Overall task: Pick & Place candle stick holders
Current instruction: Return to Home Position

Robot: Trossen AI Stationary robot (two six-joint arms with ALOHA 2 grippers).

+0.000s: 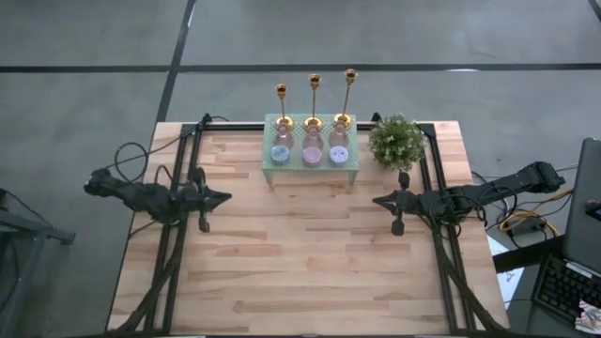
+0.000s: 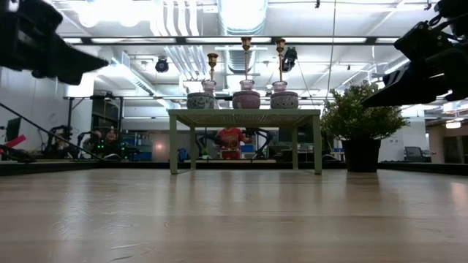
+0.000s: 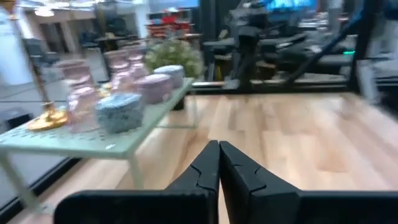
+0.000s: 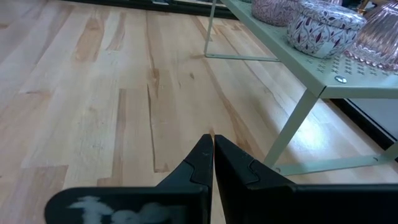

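High view: the left end effector and the right end effector hover over the desk, tips facing each other and well apart. Both have their fingers pressed together and pinch nothing; each wrist view confirms this. The three candle stick holders stand upright in a row along the back of the green shelf, beyond and between the two end effectors and clear of both. Three patterned candles sit on the side nearer the end effectors. A potted plant stands just beside the shelf, closest to the right end effector. Judgement: placement appears complete, and the arms are parked apart to leave the shelf unobstructed.
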